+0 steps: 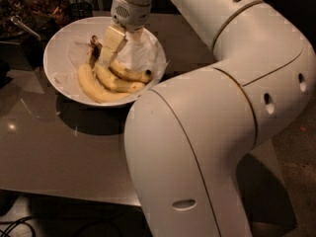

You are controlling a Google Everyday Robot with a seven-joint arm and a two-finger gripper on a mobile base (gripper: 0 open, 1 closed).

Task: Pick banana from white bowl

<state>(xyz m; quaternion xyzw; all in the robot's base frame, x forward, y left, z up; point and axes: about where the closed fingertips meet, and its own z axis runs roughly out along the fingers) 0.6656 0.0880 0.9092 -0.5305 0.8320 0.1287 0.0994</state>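
Observation:
The white bowl (55, 47) stands at the back left of the dark table, lined with white paper. Three bananas lie in it side by side. The banana (129, 74) is the slim curved one on the right, with a blackish tip pointing right. A shorter banana (116, 83) lies in the middle and a thick pale one (94, 86) on the left. My gripper (107, 51) reaches down into the bowl from behind, over the brownish stem ends (93, 45) of the bananas. Whether it touches a banana is hidden.
My own large white arm (207, 132) fills the right and front of the view and hides that part of the table (59, 152). Dark clutter (34, 9) stands behind the bowl at the back left. The table's front edge runs along the lower left.

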